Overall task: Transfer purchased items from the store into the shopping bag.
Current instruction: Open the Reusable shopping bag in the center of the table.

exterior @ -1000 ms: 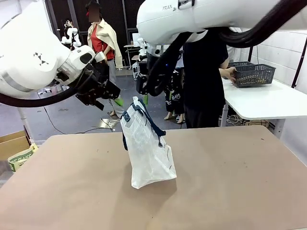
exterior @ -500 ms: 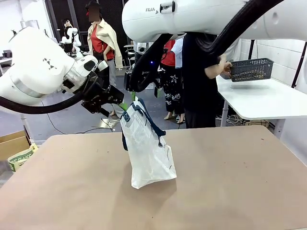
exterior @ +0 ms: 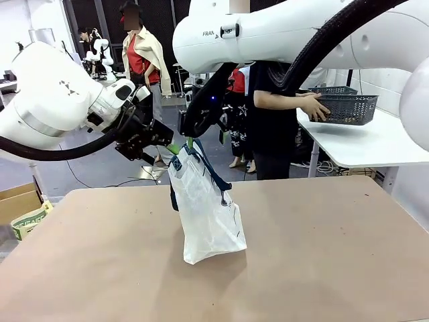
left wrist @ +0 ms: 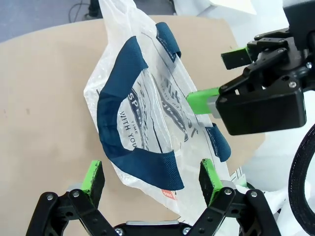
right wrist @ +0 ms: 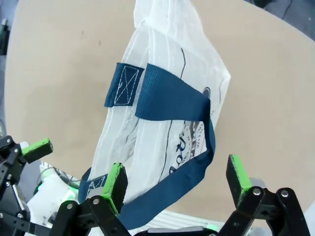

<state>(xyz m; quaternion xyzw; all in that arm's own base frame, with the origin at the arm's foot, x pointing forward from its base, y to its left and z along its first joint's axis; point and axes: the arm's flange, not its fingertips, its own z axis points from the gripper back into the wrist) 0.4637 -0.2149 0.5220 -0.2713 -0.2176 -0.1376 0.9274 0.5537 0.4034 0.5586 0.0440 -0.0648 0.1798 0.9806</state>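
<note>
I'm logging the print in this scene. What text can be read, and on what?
"WITH YOU": white panel of the shopping bag.
"SPE", then folded away: same panel.
"FRAN", partial: right arm.
Script lettering on the bag, green print on the cardboard box: too blurred.

**Three views, one bag shared**
The front camera sat at the table's (exterior: 335,268) 6 o'clock edge and faced 12 o'clock across it, with the shopping bag (exterior: 204,208) at mid-distance. Both wrist cameras looked steeply down from close above that bag. The left wrist view caught the right gripper (left wrist: 219,78) at 3 o'clock, and the right wrist view the left gripper's pad (right wrist: 37,146) at 8 o'clock.
</note>
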